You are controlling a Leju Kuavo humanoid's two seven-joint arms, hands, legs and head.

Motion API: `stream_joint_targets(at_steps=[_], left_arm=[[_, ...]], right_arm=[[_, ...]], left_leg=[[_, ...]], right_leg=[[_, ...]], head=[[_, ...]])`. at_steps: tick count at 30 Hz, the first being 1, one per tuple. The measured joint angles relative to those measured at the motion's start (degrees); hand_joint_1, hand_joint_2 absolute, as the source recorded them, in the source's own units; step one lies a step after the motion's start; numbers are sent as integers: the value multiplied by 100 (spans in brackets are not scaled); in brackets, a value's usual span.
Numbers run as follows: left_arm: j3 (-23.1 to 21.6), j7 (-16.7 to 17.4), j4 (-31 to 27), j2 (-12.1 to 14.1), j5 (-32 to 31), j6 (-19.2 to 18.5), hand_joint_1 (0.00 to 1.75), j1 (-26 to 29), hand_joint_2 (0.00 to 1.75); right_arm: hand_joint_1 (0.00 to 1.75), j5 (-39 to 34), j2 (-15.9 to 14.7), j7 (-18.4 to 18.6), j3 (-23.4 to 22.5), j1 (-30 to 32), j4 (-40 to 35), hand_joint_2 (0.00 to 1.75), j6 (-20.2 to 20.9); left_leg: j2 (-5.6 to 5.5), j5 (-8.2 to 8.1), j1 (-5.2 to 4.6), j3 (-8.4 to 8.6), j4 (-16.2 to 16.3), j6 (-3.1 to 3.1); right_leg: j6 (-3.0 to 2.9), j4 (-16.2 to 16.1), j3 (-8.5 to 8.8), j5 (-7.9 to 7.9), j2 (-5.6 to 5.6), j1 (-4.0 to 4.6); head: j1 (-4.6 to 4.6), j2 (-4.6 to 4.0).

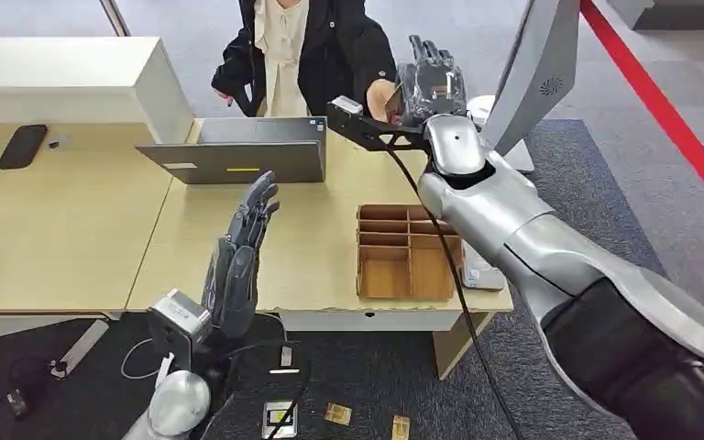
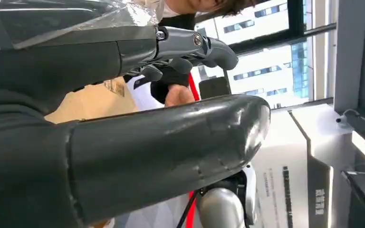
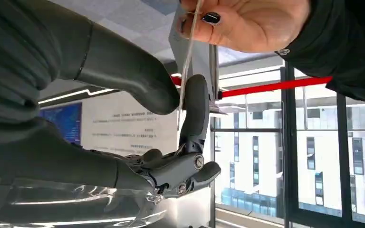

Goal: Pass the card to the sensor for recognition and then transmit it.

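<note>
Right hand (image 3: 171,95) pinches thin pale card (image 3: 186,71) edge-on, person's hand (image 3: 247,23) gripping its far end: you judge handover under way, release outstanding.

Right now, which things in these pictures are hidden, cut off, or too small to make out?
- Card, right wrist view: seen edge-on between the right hand and the person's hand; its face cannot be read.
- Card, head view: partly hidden between the person's hand and the right hand.
- Laptop, head view: turned away, so its screen is hidden.
- Small items on the floor, head view: too small to identify.
- Left hand: holds nothing.
</note>
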Motion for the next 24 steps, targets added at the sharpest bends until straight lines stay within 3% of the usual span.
stream_joint_targets(at_steps=[12, 13, 14, 24], left_arm=[[-13, -17, 9, 2, 66, -2, 0, -10, 0], [-13, -17, 18, 2, 66, -4, 0, -10, 0], [-13, -17, 28, 2, 66, -20, 0, -10, 0], [-13, -17, 55, 2, 101, -168, 0, -14, 0]], right_arm=[[175, -11, -2, 48, 70, 5, 249, 175, 66], [103, -13, -9, 52, 77, 7, 267, 175, 66], [0, -13, -18, 52, 83, 10, 280, 175, 63], [0, 0, -39, 114, 87, 23, 376, 175, 22]], left_leg=[[0, 0, 0, 1, 0, 0], [0, 0, 0, 1, 0, 0], [0, 0, 0, 1, 0, 0], [1, 0, 0, 2, 0, 0]], right_leg=[[0, 0, -1, 0, 0, 0], [0, 0, -1, 0, 0, 0], [0, 0, -1, 0, 0, 0], [-3, 0, -1, 2, 0, 0]], head=[[-2, 0], [0, 0], [-2, 0], [-2, 0]])
